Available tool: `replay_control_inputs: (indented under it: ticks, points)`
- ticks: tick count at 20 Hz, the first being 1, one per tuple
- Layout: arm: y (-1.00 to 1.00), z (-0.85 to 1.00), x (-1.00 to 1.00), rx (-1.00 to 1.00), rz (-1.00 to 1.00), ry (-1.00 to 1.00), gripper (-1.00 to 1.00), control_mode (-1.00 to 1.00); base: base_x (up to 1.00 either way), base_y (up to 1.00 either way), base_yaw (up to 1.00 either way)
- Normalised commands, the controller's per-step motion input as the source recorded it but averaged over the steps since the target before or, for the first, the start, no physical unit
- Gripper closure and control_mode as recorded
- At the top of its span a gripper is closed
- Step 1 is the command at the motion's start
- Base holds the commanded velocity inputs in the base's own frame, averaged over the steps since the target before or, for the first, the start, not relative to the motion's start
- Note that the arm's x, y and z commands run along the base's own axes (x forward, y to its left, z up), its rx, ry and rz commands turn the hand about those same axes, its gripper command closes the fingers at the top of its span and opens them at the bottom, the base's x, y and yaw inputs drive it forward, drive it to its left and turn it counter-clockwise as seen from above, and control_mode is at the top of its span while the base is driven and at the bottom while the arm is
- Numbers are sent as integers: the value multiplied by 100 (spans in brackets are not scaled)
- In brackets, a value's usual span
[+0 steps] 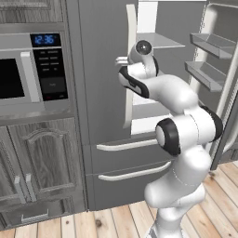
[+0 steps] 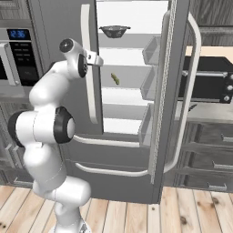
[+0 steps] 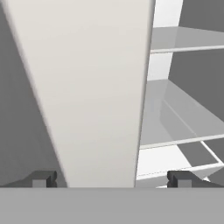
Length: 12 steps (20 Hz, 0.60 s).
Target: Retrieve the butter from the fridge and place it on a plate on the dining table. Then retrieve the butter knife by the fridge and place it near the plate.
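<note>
A white robot arm stands before the fridge [image 2: 59,59], whose right door hangs open. The end effector [image 3: 111,178] is spread wide, one fingertip on either side of the pale handle [image 3: 92,87] of the closed left door, gripping nothing. The butter [image 2: 115,78], a small yellow-green stick, lies on a middle shelf inside the fridge, below a dark bowl [image 2: 114,30].

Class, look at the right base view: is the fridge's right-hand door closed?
No: the fridge has its right-hand door swung open, baring white shelves with the butter on one and a dark bowl above.
</note>
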Motion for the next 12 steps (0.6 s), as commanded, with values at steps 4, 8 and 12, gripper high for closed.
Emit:
replay_control_inputs:
  ticks: [4, 8, 12]
  points:
    - [0, 0, 27, 0, 0, 0, -100, -100, 0, 0, 0]
    - [0, 0, 26, 0, 1, 0, -100, -100, 0, 0, 0]
    - [0, 0, 22, 0, 0, 0, -100, -100, 0, 0, 0]
